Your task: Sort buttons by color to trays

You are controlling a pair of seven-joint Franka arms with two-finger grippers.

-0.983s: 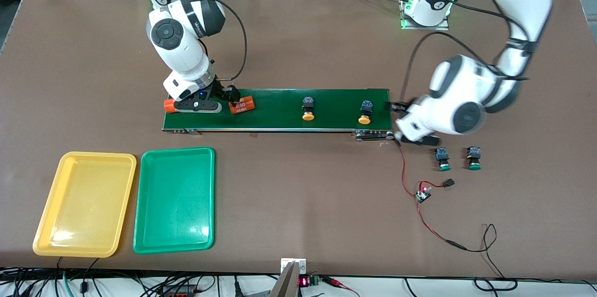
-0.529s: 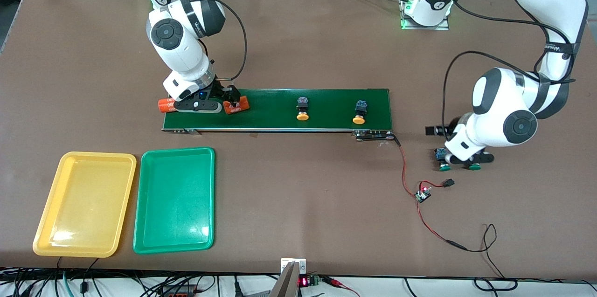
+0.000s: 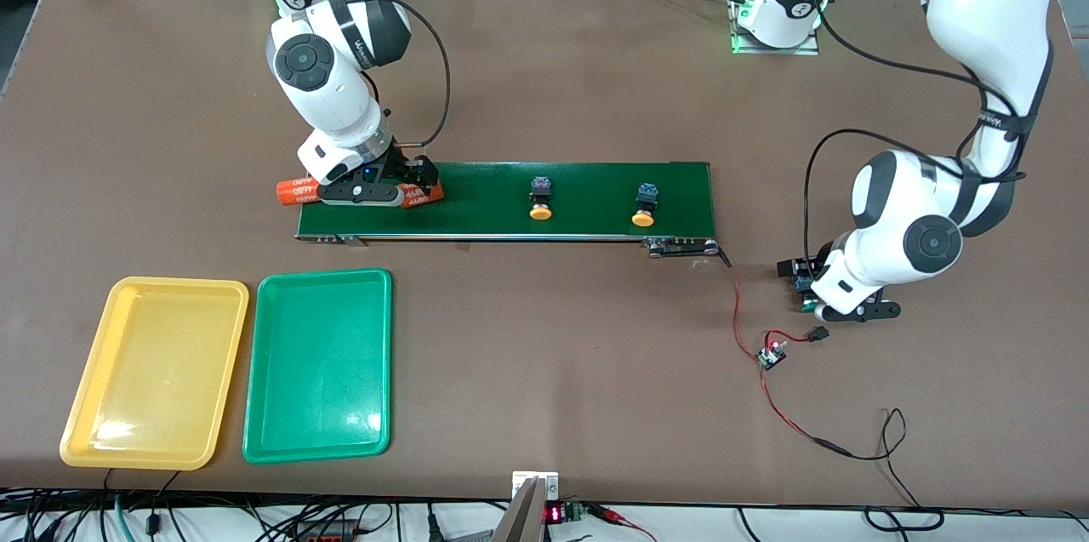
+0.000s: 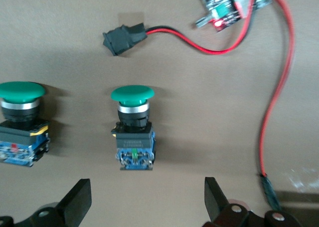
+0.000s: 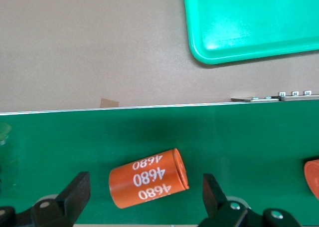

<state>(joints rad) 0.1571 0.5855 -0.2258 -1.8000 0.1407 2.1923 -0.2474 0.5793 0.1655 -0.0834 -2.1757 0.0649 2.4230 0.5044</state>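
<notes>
The left gripper [image 4: 144, 199] has swung from the conveyor belt [image 3: 578, 197] at mid-frame down over the green-capped buttons [image 4: 132, 129] on the worktop [image 3: 544, 338] at right, jaws open and empty. The right gripper [image 5: 144, 199], jaws open, stays over an orange cylinder [image 5: 148, 178]. I judge a green pick imminent; both trays [image 3: 319, 363], lower left, are empty.

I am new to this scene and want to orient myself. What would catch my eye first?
The long dark-green conveyor belt mid-table carries two yellow-capped buttons and orange cylinders, with the right claw open over one. The left claw hangs open over a green-capped button. The yellow tray and green tray lie nearest the camera.
</notes>
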